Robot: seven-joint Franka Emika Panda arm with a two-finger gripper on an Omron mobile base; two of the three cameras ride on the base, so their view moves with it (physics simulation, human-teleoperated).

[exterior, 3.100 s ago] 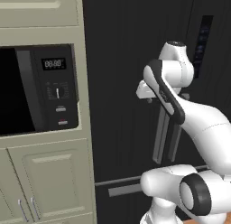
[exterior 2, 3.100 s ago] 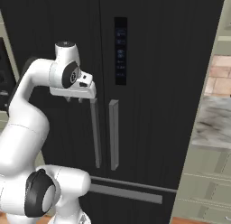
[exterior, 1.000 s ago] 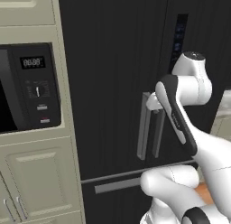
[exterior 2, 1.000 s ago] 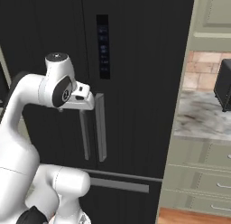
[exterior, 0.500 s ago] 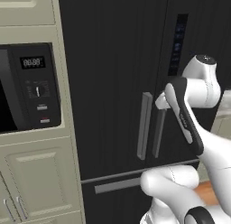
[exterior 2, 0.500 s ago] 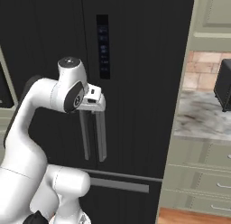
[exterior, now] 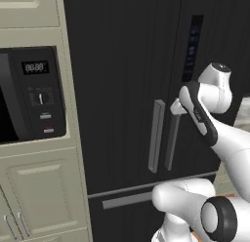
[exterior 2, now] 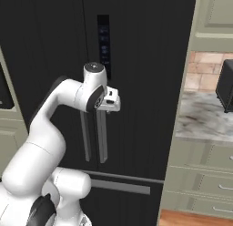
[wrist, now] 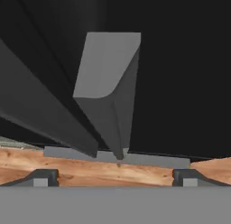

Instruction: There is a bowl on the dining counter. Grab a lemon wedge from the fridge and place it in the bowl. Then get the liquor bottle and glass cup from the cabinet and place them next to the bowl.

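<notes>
The black fridge (exterior: 127,65) has two grey vertical door handles side by side. My gripper (exterior: 176,108) hangs at the top end of the right handle (exterior: 171,143), also seen as gripper (exterior 2: 109,102) above that handle (exterior 2: 102,138). In the hand view the gripper (wrist: 116,178) is open, and the handle's top end (wrist: 108,83) lies centred a little ahead of its fingertips (wrist: 43,178), not touching. Nothing is held. The fridge doors are shut. The bowl, lemon wedge, liquor bottle and glass cup are out of view.
A microwave (exterior: 29,94) sits in the cream cabinet column left of the fridge. To the right are a marble counter (exterior 2: 205,118) with a dark appliance (exterior 2: 226,86) and drawers (exterior 2: 200,184) below. A freezer drawer handle (exterior 2: 120,186) runs under the doors.
The hand has swung right from the left door handle to the top of the right door handle and come closer to the door. The jaws stayed open.
</notes>
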